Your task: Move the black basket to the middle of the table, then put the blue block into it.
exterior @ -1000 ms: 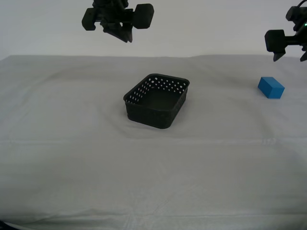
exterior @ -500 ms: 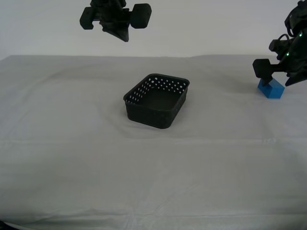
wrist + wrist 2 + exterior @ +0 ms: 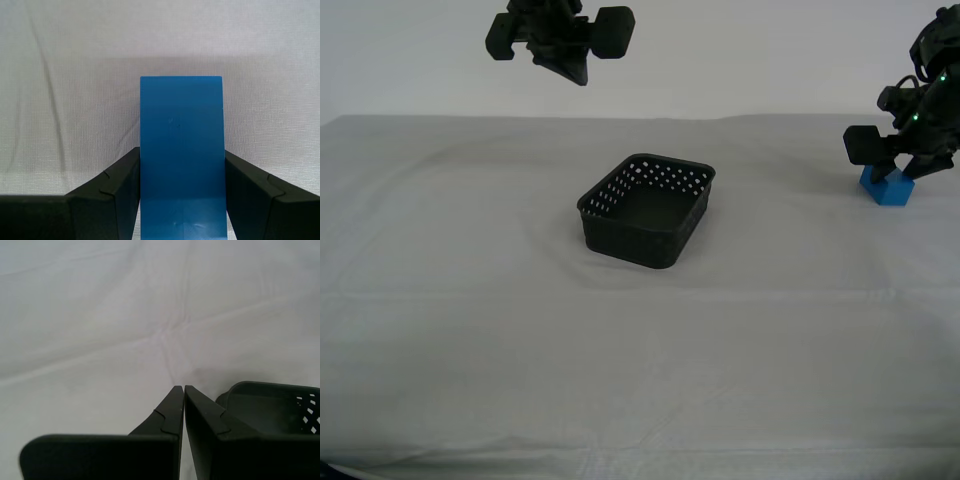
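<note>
Exterior view first: the black basket (image 3: 648, 210) sits near the middle of the table (image 3: 470, 330), a bit closer to the far edge. The blue block (image 3: 887, 188) lies near the far corner on the exterior view's right, well apart from the basket. My first gripper (image 3: 892, 160) is down at the block, one finger on each side. My second gripper (image 3: 575, 70) hangs high over the far edge, above the basket and off to its side.

Second wrist view: my second gripper (image 3: 184, 390) is pressed together with nothing in it. A corner of the basket (image 3: 270, 405) shows beside it.

First wrist view: my first gripper (image 3: 181, 165) has its fingers (image 3: 125, 180) tight against both sides of the blue block (image 3: 181, 150), which rests on the cloth.
</note>
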Controlling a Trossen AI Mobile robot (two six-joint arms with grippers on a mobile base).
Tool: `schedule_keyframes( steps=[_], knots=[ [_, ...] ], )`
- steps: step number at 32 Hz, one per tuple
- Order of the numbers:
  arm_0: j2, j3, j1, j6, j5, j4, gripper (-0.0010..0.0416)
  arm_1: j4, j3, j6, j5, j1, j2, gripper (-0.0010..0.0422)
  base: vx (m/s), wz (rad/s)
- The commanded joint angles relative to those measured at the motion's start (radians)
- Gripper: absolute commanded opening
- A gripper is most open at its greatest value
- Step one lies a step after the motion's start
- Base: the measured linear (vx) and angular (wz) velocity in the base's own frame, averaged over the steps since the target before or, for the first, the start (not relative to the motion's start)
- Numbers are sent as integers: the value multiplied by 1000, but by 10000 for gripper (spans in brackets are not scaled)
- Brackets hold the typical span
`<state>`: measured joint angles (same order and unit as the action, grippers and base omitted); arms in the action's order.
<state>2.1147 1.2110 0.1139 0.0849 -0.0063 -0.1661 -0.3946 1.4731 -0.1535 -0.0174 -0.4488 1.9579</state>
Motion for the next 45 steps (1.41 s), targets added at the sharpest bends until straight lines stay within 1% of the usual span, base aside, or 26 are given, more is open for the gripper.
schedule_keyframes(
  steps=[1,5,8,9,10,11,12,13,15,17,18,20,21,22,23,24,27,28,29,33,37,38,41,42,43,45],
  knots=[
    [-16,0,-2,1,-12,-23,0,-3,0,5,-21,26,0,0,0,0],
    [-81,0,-5,-3,-65,-58,-1,-5,0,9,-21,72,0,0,0,0],
    [-151,0,-11,-14,-132,-102,-1,-4,0,10,-21,106,0,0,0,0],
    [-164,0,-12,-16,-144,-109,-1,-4,0,10,-21,111,0,0,0,0],
    [-193,0,-20,-26,-180,-121,-1,-4,-1,11,-21,123,0,0,0,0],
    [-246,0,-42,-33,-272,-127,-1,-2,-1,19,-23,139,0,0,0,0],
    [-259,0,-48,-34,-294,-127,-1,-2,-1,20,-26,142,0,0,0,0],
    [-306,0,-86,-40,-347,-128,-1,-3,-2,24,-29,154,0,0,0,0],
    [-328,0,-107,-40,-364,-127,-1,-2,-2,24,-29,157,0,0,0,0],
    [-391,0,-203,-41,-405,-135,-1,-1,-2,24,-29,163,0,0,0,0],
    [-398,0,-218,-41,-406,-138,-1,0,-2,24,-29,164,0,0,0,0],
    [-424,0,-319,-41,-418,-151,-1,-1,-3,24,-29,168,0,0,0,0],
    [-428,0,-335,-42,-423,-155,-1,0,-3,24,-29,169,0,0,0,0],
    [-426,0,-401,-42,-449,-158,-1,0,-3,24,-29,170,0,0,0,0],
    [-425,0,-419,-42,-457,-157,-1,0,-3,24,-29,170,0,0,0,0],
    [-421,0,-472,-41,-469,-156,-1,-1,-3,24,-29,171,0,0,0,0],
    [-419,0,-573,-28,-469,-151,-1,0,-3,24,-29,174,0,0,0,0],
    [-419,0,-588,-28,-469,-148,-1,0,-3,24,-29,174,0,0,0,0],
    [-419,0,-635,-29,-468,-146,-1,0,-3,24,-29,175,0,0,0,0],
    [-395,0,-705,-30,-459,-131,-1,-2,-3,24,-29,176,0,0,0,0],
    [-315,0,-711,-29,-456,-77,0,-11,-3,24,-28,177,0,0,0,0],
    [-301,0,-711,-28,-430,-73,0,-26,-3,25,-28,178,0,0,0,0],
    [-288,0,-711,-14,-425,-39,2,-42,-3,34,-28,180,0,0,0,0],
    [-288,0,-711,-13,-407,-21,12,-42,-3,34,-28,181,0,0,0,0],
    [-288,0,-711,-13,-407,-14,19,-42,-3,34,-29,182,0,0,0,0],
    [-289,0,-711,-15,-407,-10,53,-41,-3,34,-28,183,0,0,0,0]
  ],
)
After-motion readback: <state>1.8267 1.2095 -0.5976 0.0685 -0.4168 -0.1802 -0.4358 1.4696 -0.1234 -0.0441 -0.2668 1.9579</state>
